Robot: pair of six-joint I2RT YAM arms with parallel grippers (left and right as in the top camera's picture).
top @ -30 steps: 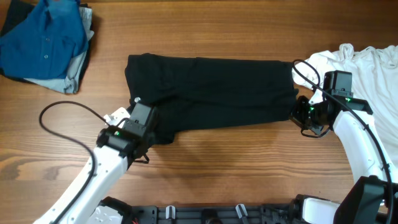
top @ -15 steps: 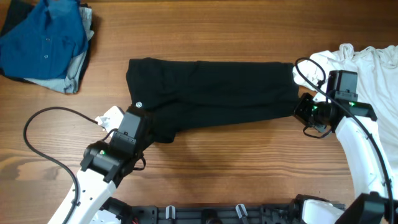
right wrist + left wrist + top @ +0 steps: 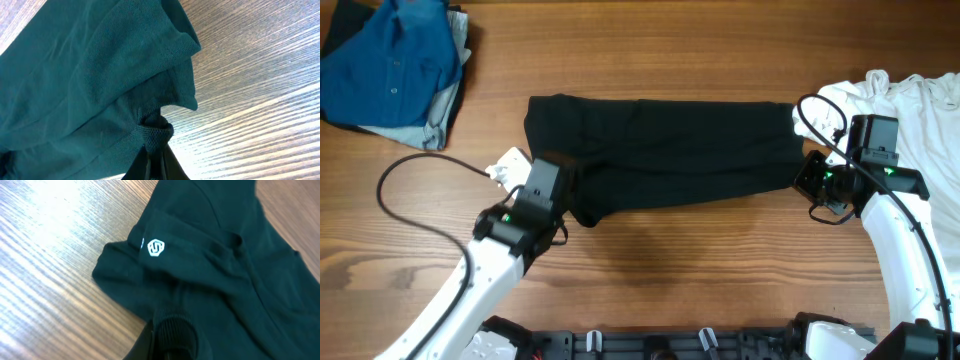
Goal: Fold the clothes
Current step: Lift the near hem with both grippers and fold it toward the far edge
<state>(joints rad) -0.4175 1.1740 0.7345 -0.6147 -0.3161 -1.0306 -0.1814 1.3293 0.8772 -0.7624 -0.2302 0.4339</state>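
Wood-grain table [image 3: 700, 60] | black T-shirt [image 3: 680, 150] centre | blue shirt [image 3: 390, 60] corner

Matt black cloth T-shirt [image 3: 670, 150] on grained wooden table [image 3: 670, 50].

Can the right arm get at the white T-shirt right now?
Likely not yet: the white T-shirt lies beside the right gripper, nothing between, but its jaws are shut on the black T-shirt.
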